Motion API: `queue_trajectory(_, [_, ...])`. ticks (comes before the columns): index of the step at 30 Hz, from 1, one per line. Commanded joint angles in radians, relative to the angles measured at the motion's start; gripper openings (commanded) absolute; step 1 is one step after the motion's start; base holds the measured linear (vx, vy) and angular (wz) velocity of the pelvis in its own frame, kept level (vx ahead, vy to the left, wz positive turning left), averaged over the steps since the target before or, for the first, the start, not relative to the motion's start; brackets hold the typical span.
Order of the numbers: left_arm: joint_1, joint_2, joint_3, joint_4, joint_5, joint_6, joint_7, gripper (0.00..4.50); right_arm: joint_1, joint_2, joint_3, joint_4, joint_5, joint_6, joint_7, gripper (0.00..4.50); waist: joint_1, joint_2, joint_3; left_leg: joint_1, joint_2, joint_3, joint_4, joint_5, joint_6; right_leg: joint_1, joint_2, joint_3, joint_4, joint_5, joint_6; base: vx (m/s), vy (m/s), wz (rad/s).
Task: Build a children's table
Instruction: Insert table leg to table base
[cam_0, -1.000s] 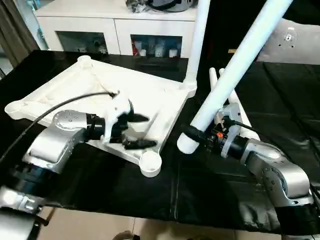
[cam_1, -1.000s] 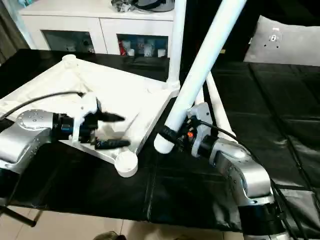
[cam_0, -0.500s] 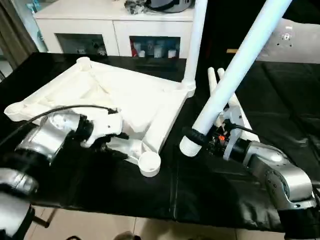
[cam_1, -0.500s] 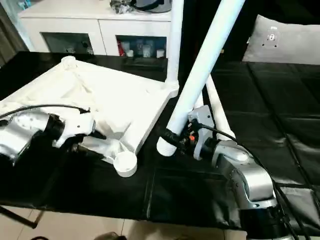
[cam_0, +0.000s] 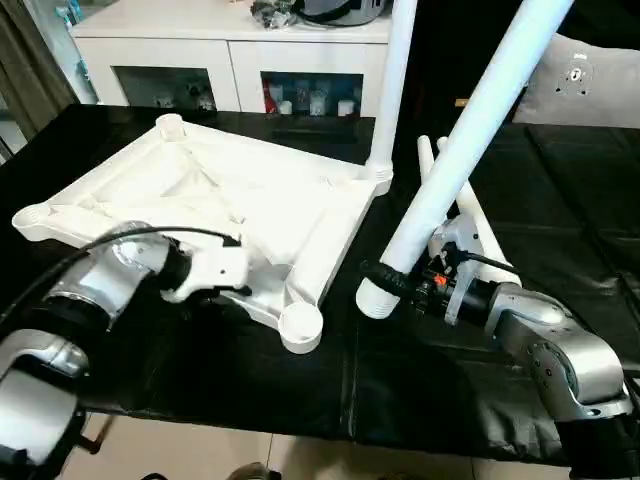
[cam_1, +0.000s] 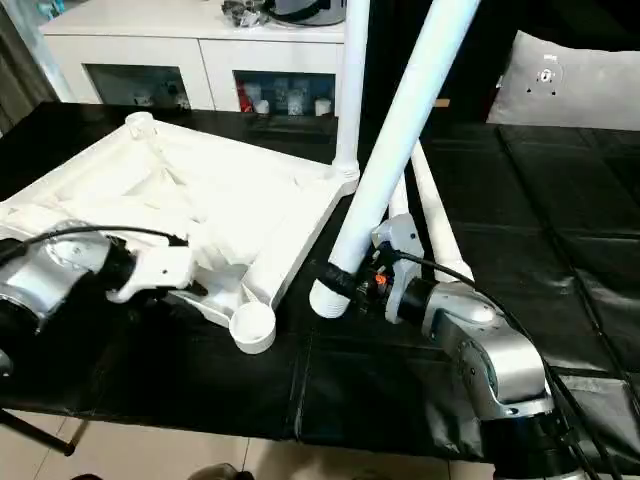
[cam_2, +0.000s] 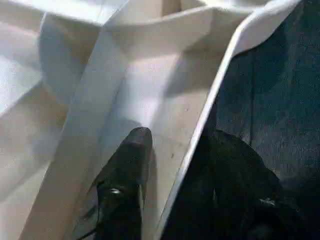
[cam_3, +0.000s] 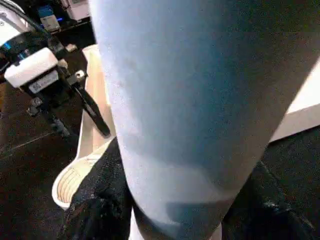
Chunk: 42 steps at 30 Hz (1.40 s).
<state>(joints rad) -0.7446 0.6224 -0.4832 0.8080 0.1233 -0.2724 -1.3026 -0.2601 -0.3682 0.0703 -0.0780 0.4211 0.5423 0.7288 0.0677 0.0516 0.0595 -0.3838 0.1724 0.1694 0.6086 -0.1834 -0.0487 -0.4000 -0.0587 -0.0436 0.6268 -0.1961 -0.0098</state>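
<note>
The children's table top (cam_0: 240, 190) lies upside down on the black work table, ribs and round corner sockets facing up. One white leg (cam_0: 390, 90) stands upright in the far right socket. My left gripper (cam_0: 238, 292) is open at the near rim beside the near corner socket (cam_0: 300, 325). One finger (cam_2: 130, 155) is inside the rim and the other outside, with a gap still showing. My right gripper (cam_0: 385, 278) is shut on a second leg (cam_0: 470, 140). That leg leans up and away, its thick end low near the near socket. Two more legs (cam_1: 432, 215) lie behind it.
A white cabinet (cam_0: 230, 50) with glass doors stands behind the work table. A grey cushion (cam_0: 590, 75) rests at the back right. The black cover (cam_0: 420, 380) runs to the table's front edge, with floor below.
My left gripper has drawn back from over the ribbed underside to the near rim, and its fingers have narrowed around that rim. The right arm and its leg have barely moved.
</note>
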Motion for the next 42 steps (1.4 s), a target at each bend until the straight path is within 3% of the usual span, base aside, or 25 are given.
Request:
queue_trajectory(1, [-0.015, -0.014, 0.006, -0.012, -0.025, 0.039, -0.048, 1.62, -0.01, -0.008, 0.002, -0.026, 0.006, 0.002, 0.008, 1.89, 0.006, 0.001, -0.075, 0.019, 0.051, -0.015, -0.071, -0.178, -0.011, 0.053, -0.087, 0.048, -0.071, -0.129, -0.244, 0.0, 0.0, 0.0])
queue_trajectory(5, [-0.017, -0.019, 0.004, -0.015, -0.019, 0.069, -0.077, 1.21, -0.013, -0.007, 0.003, -0.023, 0.005, 0.002, 0.01, 1.89, 0.011, 0.0, -0.075, 0.018, 0.051, -0.016, -0.071, -0.175, -0.008, 0.053, -0.086, 0.047, -0.07, -0.13, -0.245, 0.0, 0.0, 0.0])
queue_trajectory(8, [-0.013, -0.031, 0.017, -0.047, -0.04, 0.132, -0.1, 1.15, -0.019, -0.004, 0.002, -0.021, 0.004, 0.003, 0.007, 1.89, 0.012, 0.001, -0.075, 0.019, 0.053, -0.017, -0.071, -0.17, -0.008, 0.052, -0.087, 0.047, -0.068, -0.123, -0.249, 0.0, 0.0, 0.0])
queue_trajectory(11, [0.018, -0.066, 0.049, -0.149, -0.095, 0.342, -0.084, 0.79, -0.024, 0.002, -0.007, -0.018, 0.008, 0.01, -0.005, 1.89, 0.014, 0.0, -0.075, 0.022, 0.055, -0.014, -0.07, -0.162, -0.006, 0.051, -0.087, 0.047, -0.065, -0.096, -0.267, 0.0, 0.0, 0.0])
queue_trajectory(12, [0.019, -0.069, 0.051, -0.153, -0.097, 0.353, -0.08, 0.82, -0.024, 0.002, -0.008, -0.018, 0.008, 0.01, -0.006, 1.89, 0.015, 0.0, -0.074, 0.021, 0.054, -0.014, -0.069, -0.163, -0.003, 0.051, -0.086, 0.047, -0.067, -0.101, -0.266, 0.0, 0.0, 0.0])
queue_trajectory(13, [0.033, -0.107, 0.08, -0.185, -0.111, 0.47, -0.014, 0.77, -0.025, 0.004, -0.009, -0.018, 0.008, 0.012, -0.011, 1.89, 0.018, 0.0, -0.075, 0.02, 0.053, -0.013, -0.069, -0.16, 0.001, 0.052, -0.088, 0.048, -0.069, -0.113, -0.263, 0.0, 0.0, 0.0])
queue_trajectory(15, [0.041, -0.128, 0.092, -0.193, -0.113, 0.509, 0.026, 0.63, -0.024, 0.006, -0.009, -0.019, 0.007, 0.012, -0.014, 1.89, 0.022, -0.003, -0.075, 0.018, 0.049, -0.012, -0.065, -0.155, 0.008, 0.054, -0.087, 0.047, -0.071, -0.119, -0.266, 0.0, 0.0, 0.0])
queue_trajectory(16, [0.052, -0.153, 0.108, -0.21, -0.112, 0.573, 0.074, 0.51, -0.025, 0.009, -0.01, -0.019, 0.007, 0.014, -0.019, 1.89, 0.019, -0.003, -0.075, 0.016, 0.05, -0.013, -0.066, -0.151, 0.008, 0.057, -0.086, 0.046, -0.069, -0.118, -0.264, 0.0, 0.0, 0.0])
queue_trajectory(19, [0.085, -0.193, 0.134, -0.252, -0.093, 0.625, 0.186, 0.41, -0.027, 0.015, -0.008, -0.018, 0.004, 0.013, -0.027, 1.89, 0.01, -0.008, -0.072, 0.01, 0.044, -0.015, -0.066, -0.153, 0.014, 0.06, -0.083, 0.044, -0.076, -0.153, -0.243, 0.0, 0.0, 0.0])
queue_trajectory(25, [0.157, -0.193, 0.128, -0.393, -0.087, 0.609, 0.191, 0.26, -0.033, 0.019, -0.006, -0.01, 0.0, 0.009, -0.031, 1.89, -0.006, -0.006, -0.073, 0.011, 0.046, -0.017, -0.067, -0.158, 0.028, 0.054, -0.079, 0.044, -0.085, -0.208, -0.215, 0.0, 0.0, 0.0])
queue_trajectory(29, [0.218, -0.17, 0.087, -0.472, -0.102, 0.39, 0.128, 0.08, -0.05, 0.019, -0.005, 0.004, -0.011, -0.003, -0.04, 1.89, -0.008, -0.003, -0.076, 0.01, 0.049, -0.018, -0.068, -0.144, 0.036, 0.054, -0.078, 0.044, -0.078, -0.135, -0.224, 0.0, 0.0, 0.0])
queue_trajectory(33, [0.215, -0.213, 0.106, -0.443, -0.085, 0.394, 0.221, 0.01, -0.057, 0.01, 0.009, 0.009, -0.025, -0.011, -0.033, 1.89, 0.0, -0.006, -0.074, 0.017, 0.049, -0.012, -0.066, -0.158, 0.033, 0.048, -0.077, 0.044, -0.079, -0.138, -0.233, 0.0, 0.0, 0.0])
queue_trajectory(37, [0.204, -0.269, 0.163, -0.41, -0.117, 0.425, 0.286, 0.0, -0.062, 0.017, 0.01, 0.008, -0.021, -0.006, -0.035, 1.89, 0.012, -0.01, -0.073, 0.015, 0.049, -0.014, -0.069, -0.17, 0.021, 0.051, -0.081, 0.045, -0.083, -0.2, -0.209, 0.0, 0.0, 0.0])
queue_trajectory(39, [0.203, -0.281, 0.188, -0.403, -0.154, 0.432, 0.278, 0.45, -0.064, 0.02, 0.011, 0.009, -0.02, -0.006, -0.036, 1.89, 0.012, -0.013, -0.074, 0.01, 0.046, -0.015, -0.068, -0.158, 0.022, 0.053, -0.08, 0.045, -0.081, -0.193, -0.202, 0.0, 0.0, 0.0])
queue_trajectory(42, [0.206, -0.268, 0.187, -0.392, -0.149, 0.415, 0.277, 0.67, -0.064, 0.019, 0.015, 0.012, -0.023, -0.01, -0.035, 1.89, 0.009, -0.012, -0.075, 0.01, 0.045, -0.014, -0.066, -0.148, 0.03, 0.051, -0.08, 0.045, -0.081, -0.17, -0.205, 0.0, 0.0, 0.0])
